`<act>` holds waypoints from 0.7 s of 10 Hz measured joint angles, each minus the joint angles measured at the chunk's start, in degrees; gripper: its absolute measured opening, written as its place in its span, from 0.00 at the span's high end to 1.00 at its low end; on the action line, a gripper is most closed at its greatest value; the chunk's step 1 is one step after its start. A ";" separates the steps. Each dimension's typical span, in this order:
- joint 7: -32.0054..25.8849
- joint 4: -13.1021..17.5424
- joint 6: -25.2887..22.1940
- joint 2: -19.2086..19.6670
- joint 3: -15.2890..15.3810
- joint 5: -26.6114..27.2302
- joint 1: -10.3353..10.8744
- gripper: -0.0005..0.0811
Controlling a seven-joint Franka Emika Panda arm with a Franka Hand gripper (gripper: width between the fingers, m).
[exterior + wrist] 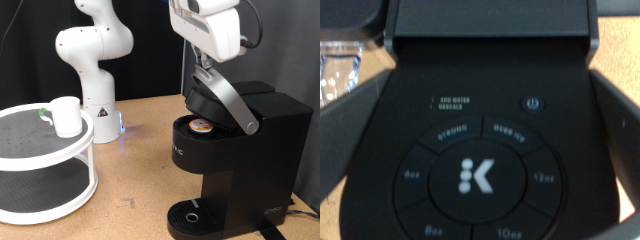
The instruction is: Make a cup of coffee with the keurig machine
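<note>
on a brown wooden tabletop (140, 150), against a dark backdrop, the keurig machine (245, 150) stands at the exterior view's right, its hinged lid (215, 100) tipped up and a white-and-orange-topped pod (203, 126) sitting in the open chamber. the round drip tray (190, 217) at its foot is bare. the gripper (203, 72) hangs at the raised lid by the silver-grey handle (232, 103), under a bulky white hand that is cut off by the exterior view's top; its fingers are hard to make out there, so i cannot tell whether they are spread or closed. the wrist view is filled by the machine's black top with its ring of size buttons and power button (531, 103), slightly blurred, with dark shapes along both edges. the cup of coffee (66, 115) stands well apart, on the top shelf of a white two-tier round stand (60, 160) at the exterior view's left. the white arm base (98, 110) rises between stand and machine.
</note>
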 joint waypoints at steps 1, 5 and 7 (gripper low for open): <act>0.00 -0.21 0.17 0.11 -0.07 -0.85 -0.13 0.99; 1.48 -2.08 1.72 0.39 -0.09 -6.05 -0.44 0.99; 1.54 -4.08 3.30 1.26 -0.69 -7.84 -0.92 0.99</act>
